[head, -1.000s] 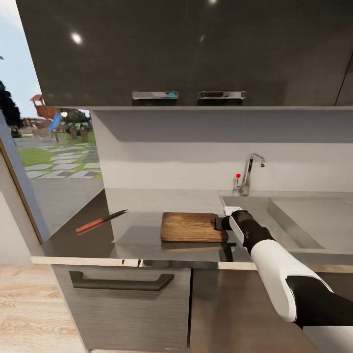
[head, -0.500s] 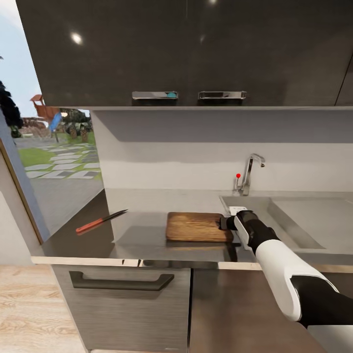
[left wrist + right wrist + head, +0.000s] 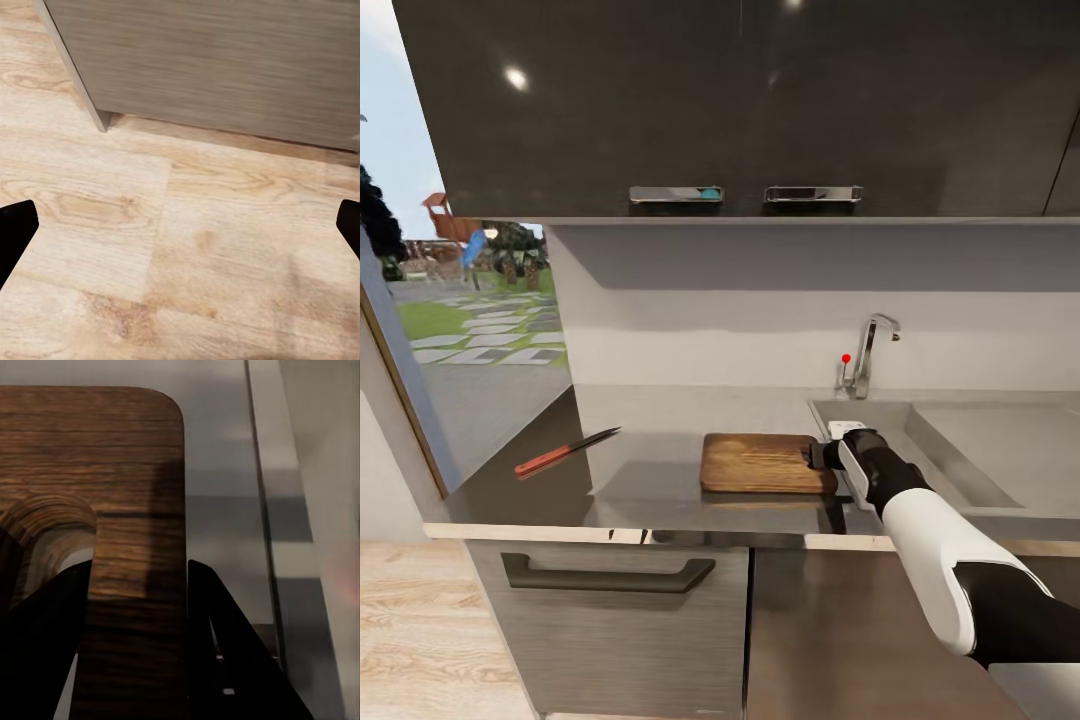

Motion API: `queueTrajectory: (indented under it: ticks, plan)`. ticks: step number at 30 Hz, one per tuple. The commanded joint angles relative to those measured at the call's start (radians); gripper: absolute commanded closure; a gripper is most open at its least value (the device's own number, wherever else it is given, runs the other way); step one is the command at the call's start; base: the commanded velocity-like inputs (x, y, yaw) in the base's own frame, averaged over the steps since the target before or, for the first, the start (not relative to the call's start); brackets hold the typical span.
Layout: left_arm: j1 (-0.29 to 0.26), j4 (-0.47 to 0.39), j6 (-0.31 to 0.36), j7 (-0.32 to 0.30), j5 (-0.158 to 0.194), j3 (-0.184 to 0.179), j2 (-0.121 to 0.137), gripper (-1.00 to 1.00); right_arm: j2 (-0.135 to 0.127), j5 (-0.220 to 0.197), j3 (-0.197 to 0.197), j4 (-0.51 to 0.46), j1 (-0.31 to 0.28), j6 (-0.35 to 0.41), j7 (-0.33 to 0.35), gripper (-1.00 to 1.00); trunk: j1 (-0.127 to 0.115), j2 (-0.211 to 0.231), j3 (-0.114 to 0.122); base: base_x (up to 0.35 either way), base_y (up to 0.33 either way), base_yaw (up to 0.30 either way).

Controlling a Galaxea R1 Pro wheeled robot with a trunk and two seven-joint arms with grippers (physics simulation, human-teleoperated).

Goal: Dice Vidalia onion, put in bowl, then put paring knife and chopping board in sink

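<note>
The brown chopping board is level on or just above the grey countertop, its right end beside the sink's left rim. My right gripper is shut on that end. In the right wrist view the black fingers clamp the strip of chopping board next to the handle slot, with the right gripper around it. The red-handled paring knife lies at the counter's left end. My left gripper hangs open over the wooden floor. The Vidalia onion and the bowl are out of view.
A chrome tap with a red knob stands behind the sink. Dark wall cabinets hang above the counter. A window is at the left. Below are a drawer and cabinet fronts.
My right gripper has drawn the chopping board a little to the right, toward the sink. The knife has not moved.
</note>
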Motion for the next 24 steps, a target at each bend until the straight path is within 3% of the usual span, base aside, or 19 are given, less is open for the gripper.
queueTrajectory:
  ticks: [1,24]
  plan:
    - [0.0,-0.002,-0.001,0.0,0.01,-0.003,0.0,-1.0,0.002,0.008,-0.005,0.0,0.0,0.005,0.001,1.0,0.0,0.0,-0.001,0.0,0.0,0.0]
    - [0.0,-0.002,-0.001,0.0,0.009,-0.003,0.0,-1.0,0.008,0.008,-0.003,0.0,0.0,0.005,0.001,1.0,0.0,0.0,-0.001,0.0,0.0,0.0]
